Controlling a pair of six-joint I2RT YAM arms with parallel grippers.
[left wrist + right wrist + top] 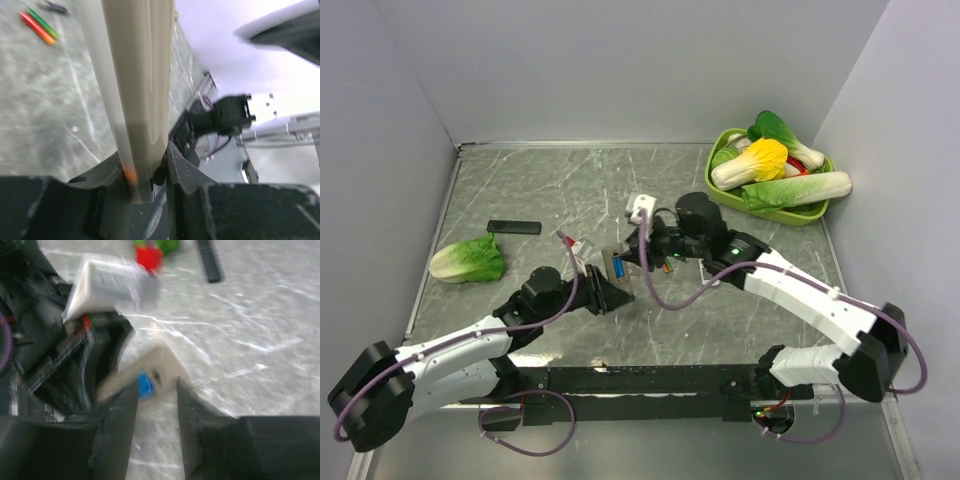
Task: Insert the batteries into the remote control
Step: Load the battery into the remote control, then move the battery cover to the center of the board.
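**Surfaces and finishes, as we find them**
We list the remote control (142,75) as smooth beige plastic, matt to satin; the batteries (39,25) in glossy coloured wraps; the left gripper (147,167) in black, fine-grained matt plastic; the table (570,190) as grey marbled sheet, dull sheen; the basket (798,218) in glossy green plastic.

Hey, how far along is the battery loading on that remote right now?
Early stage. Done: the remote control is off the table, clamped in the left gripper. In hand: the right gripper, open with nothing gripped, sits at the remote's end by the blue batteries. Left: the batteries, green and red-orange, lie on the table; blue ones already sit in the remote.
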